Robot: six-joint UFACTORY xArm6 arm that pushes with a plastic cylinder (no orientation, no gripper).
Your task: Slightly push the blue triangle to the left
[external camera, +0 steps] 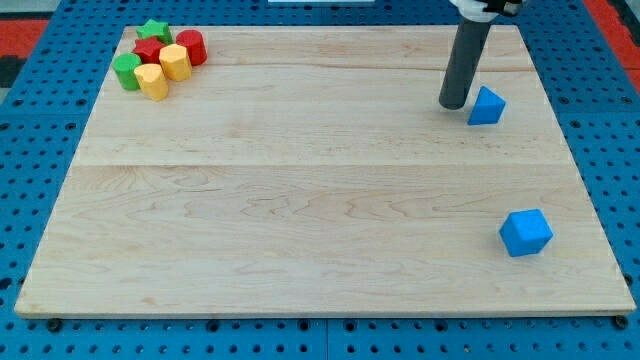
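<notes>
A bunch of red, green and yellow blocks sits top left. There is no pincer — just my tip, on the wrong side, just left of the blue triangle. It should go around to its right, then nudge gently.

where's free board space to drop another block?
Free: the whole middle and the view's bottom left, between the cluster of green, red and yellow blocks and the blue cube. Crowded: the view's top left, and top right where my tip sits left of the blue triangle.
</notes>
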